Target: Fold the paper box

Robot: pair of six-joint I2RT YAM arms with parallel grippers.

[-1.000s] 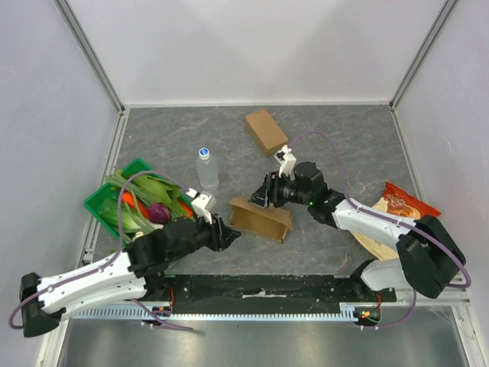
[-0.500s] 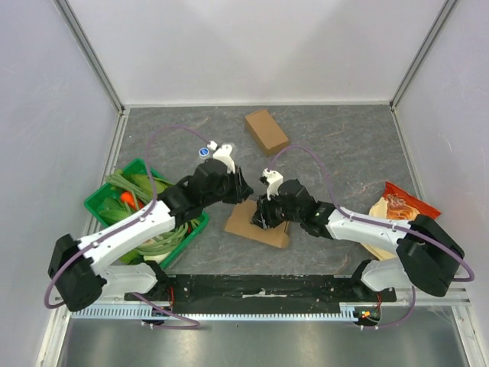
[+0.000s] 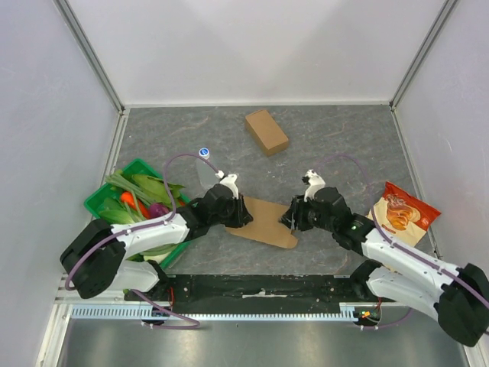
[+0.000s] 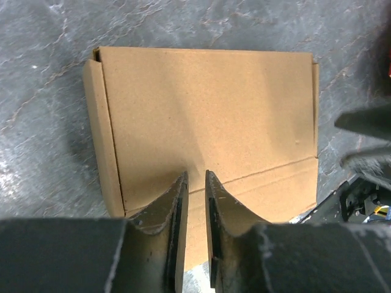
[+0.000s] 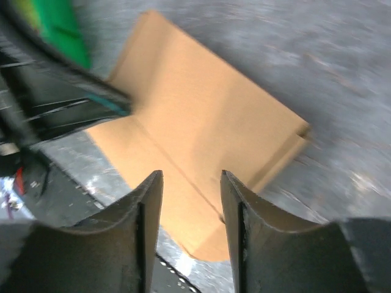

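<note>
Paper box [image 3: 263, 222] lies flattened on the grey table [image 3: 344, 138], near the front edge and midway between the two arms, a spot that looks chosen so either arm can reach it. In the overhead view you have the left gripper [image 3: 243, 212] at the box's left edge and the right gripper [image 3: 291, 221] at its right edge, facing each other across the cardboard. A green basket of vegetables [image 3: 95, 202] sits to the left, a water bottle [image 3: 205, 170] just behind the left arm, a closed brown carton [image 3: 267, 131] further back and a snack bag [image 3: 403, 212] to the right, all apart from the box. In the left wrist view, the fingers [image 4: 176, 198] are drawn almost together, with only a slit between them and nothing in it. Their tips sit over the broad panel beside a crease, so they are probably pressing the panel down rather than grasping. In the right wrist view, which is blurred, that gripper's prongs are about half open and carry nothing, poised over the box's near part and likely ready to take a flap. You cannot tell from these views whether either gripper touches the cardboard.
</note>
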